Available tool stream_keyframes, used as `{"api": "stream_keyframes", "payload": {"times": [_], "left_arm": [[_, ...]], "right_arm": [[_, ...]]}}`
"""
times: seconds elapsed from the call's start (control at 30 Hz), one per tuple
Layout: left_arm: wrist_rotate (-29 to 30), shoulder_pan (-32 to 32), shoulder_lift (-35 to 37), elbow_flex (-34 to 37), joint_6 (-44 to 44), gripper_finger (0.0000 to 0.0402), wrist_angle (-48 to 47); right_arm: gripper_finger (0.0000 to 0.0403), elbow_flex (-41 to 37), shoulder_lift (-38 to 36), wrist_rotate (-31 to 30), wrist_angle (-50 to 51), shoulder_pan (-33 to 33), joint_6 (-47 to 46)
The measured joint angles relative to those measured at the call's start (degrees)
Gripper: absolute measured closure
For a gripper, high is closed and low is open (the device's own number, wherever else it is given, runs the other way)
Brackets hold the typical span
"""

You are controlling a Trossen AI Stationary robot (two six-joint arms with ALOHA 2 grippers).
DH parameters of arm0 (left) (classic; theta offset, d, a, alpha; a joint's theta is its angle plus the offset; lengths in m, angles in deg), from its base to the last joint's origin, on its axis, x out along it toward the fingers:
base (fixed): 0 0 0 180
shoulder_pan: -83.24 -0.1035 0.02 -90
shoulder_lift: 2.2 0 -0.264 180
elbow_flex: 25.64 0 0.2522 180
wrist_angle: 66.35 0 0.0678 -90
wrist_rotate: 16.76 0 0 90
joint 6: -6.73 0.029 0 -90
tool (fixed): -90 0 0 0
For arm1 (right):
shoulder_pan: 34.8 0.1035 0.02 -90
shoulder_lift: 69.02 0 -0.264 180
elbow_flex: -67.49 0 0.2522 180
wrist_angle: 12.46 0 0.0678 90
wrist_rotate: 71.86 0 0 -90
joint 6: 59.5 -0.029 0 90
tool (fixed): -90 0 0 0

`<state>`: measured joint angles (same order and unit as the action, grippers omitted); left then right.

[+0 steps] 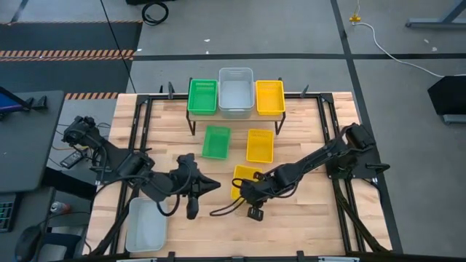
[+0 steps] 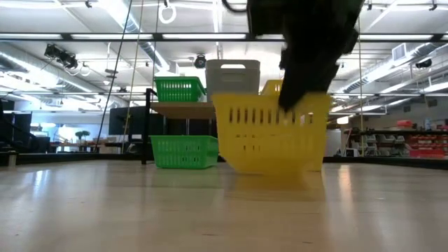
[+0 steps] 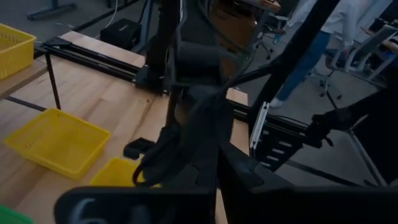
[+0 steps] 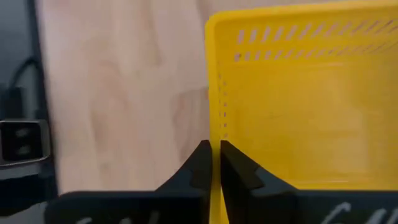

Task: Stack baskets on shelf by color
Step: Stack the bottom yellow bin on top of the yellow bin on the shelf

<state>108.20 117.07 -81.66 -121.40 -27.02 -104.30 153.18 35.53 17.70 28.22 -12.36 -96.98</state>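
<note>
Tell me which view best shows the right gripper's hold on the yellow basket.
Right wrist view: the right gripper pinches the yellow basket at its rim. High view shows them small; low view hides the fingers behind dark bulk.

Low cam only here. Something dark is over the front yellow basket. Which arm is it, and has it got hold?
Observer: It's the right arm. The right gripper has its jaws shut on one wall of the yellow basket.
Operator: Where's the left one?
Observer: The left gripper is over bare table, beside that basket. Its jaws are shut, with nothing visible in them.
Operator: Any loose grey basket?
Observer: Yes, one grey basket sits at the table's edge on the left arm's side, outside your view.
</note>
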Motion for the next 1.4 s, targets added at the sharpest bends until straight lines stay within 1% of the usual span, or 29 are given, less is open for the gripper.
{"api": "stream_keyframes", "payload": {"times": [0.1,0.2,0.27,0.43,0.57,0.7,0.8,0.97,1.17,1.27,1.33,1.4], "left_arm": [[-0.02,0.06,0.00,0.00,-0.10,0.0390,0.00],[0.00,0.04,0.00,0.00,-0.12,0.0391,0.01],[-0.02,0.00,0.00,-0.02,-0.16,0.0390,-0.02],[-0.02,0.00,0.00,-0.02,-0.44,0.0387,-0.02],[-0.02,0.00,0.00,-0.02,-0.52,0.0392,-0.02],[-0.02,0.00,0.00,-0.02,-0.26,0.0392,-0.02],[0.52,0.01,0.00,-0.02,0.11,0.0387,-0.02],[1.27,0.00,0.00,-0.04,2.25,0.0387,-0.03],[1.27,0.00,0.00,-0.04,3.00,0.0392,-0.04],[1.27,0.00,-0.02,-0.04,3.40,0.0388,-0.12],[1.25,0.00,-0.02,-0.04,3.42,0.0385,-0.21],[1.25,0.00,-0.02,-0.04,3.58,0.0385,-0.26]], "right_arm": [[0.0380,3.33,-1.68,-1.48,5.97,1.09,3.25],[0.0387,8.54,-3.76,-3.47,13.94,1.78,7.30],[0.0387,12.51,-4.80,-5.85,19.61,2.16,9.97],[0.0387,24.39,-8.21,-15.31,32.70,2.74,15.44],[0.0387,32.42,-10.67,-23.50,39.29,2.34,20.38],[0.0387,37.05,-13.45,-31.44,43.15,0.51,24.79],[0.0387,37.63,-15.48,-35.66,44.62,-2.28,26.20],[0.0387,37.63,-17.49,-36.71,49.76,-8.89,27.94],[0.0386,37.63,-18.23,-37.21,55.54,-17.47,32.62],[0.0386,37.61,-18.19,-36.51,57.10,-21.39,37.63],[0.0386,37.61,-18.03,-34.56,57.32,-23.78,42.53],[0.0386,37.58,-17.86,-31.37,57.64,-26.08,48.02]]}}
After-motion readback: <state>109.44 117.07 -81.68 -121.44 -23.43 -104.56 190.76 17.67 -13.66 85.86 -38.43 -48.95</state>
